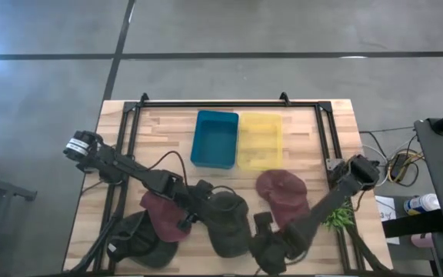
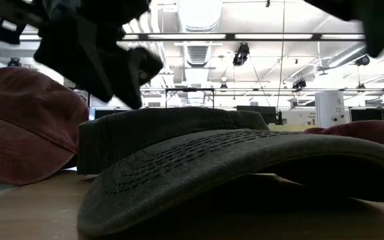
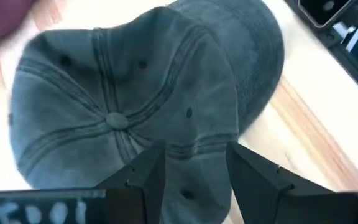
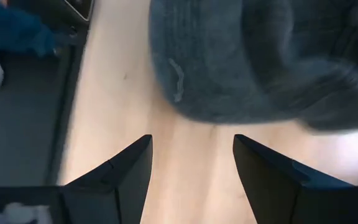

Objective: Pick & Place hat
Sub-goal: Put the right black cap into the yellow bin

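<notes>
**Both hands open, left over a dark cap and right beside it, at the near edge of the bench**

The pale wooden slatted bench (image 1: 314, 138) carries a blue rectangular plastic bin (image 1: 214, 138) with a yellow rectangular plastic bin (image 1: 260, 141) touching its side. All positions below are given relative to the blue bin.

The dark grey-green cotton cap (image 1: 228, 221) lies well toward the near edge from the blue bin, roughly in line with it. The left hand (image 3: 191, 180) is directly above this cap's crown, fingers (image 3: 148, 177) spread apart and gripping nothing; the crown button sits just beyond the fingertips. In the low view the cap (image 2: 245, 167) rests flat on the bench with its brim toward the camera.

A maroon cotton cap (image 1: 166, 217) lies near-left of the blue bin, close to the grey-green cap's side. A second maroon cotton cap (image 1: 281, 194) lies near-right of the bin, below the yellow bin. A further dark cap (image 1: 138, 240) sits at the near-left corner.

The right hand (image 4: 191, 168) is farther right along the near edge, fingers (image 4: 120, 177) released over bare wood, with the same grey-green cap (image 4: 253, 62) just beyond the tips.

A green leafy object (image 1: 338, 217) lies at the far right edge.
</notes>
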### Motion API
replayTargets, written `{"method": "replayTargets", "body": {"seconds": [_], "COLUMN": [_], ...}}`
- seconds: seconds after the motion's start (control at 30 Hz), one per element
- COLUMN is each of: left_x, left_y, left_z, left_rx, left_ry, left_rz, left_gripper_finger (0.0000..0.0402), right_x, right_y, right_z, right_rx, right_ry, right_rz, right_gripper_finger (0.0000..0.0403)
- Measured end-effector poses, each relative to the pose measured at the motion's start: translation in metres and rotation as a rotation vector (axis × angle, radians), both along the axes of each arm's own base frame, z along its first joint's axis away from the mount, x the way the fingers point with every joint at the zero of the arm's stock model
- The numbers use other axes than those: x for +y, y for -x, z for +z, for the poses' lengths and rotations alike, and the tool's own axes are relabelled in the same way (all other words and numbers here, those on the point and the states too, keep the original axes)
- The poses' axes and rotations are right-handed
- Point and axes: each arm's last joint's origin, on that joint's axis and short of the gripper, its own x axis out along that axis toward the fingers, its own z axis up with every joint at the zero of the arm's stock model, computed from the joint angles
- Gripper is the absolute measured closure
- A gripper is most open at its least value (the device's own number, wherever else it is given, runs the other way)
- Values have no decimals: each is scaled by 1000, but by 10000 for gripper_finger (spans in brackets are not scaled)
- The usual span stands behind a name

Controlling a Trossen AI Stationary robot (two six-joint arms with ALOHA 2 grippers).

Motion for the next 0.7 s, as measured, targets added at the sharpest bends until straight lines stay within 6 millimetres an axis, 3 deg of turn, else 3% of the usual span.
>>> {"method": "replayTargets", "body": {"seconds": [0.13, 0.33, 0.5, 0.7], "left_x": [-2, -6, -13, -27], "left_y": [-6, -19, -26, -22], "left_z": [-20, -42, -43, -45], "left_rx": [66, 127, 226, 273], "left_ry": [-19, -64, 41, 104], "left_rz": [6, 41, 121, 148], "left_gripper_finger": [241, 241, 241, 241], "right_x": [21, 54, 62, 71], "right_y": [8, 16, 17, 11], "right_z": [-16, -34, -53, -62], "right_rx": [18, -60, -53, -158], "right_ry": [-113, -262, -378, -535], "right_rz": [-247, -471, -794, -1007], "right_gripper_finger": [184, 184, 184, 184]}}
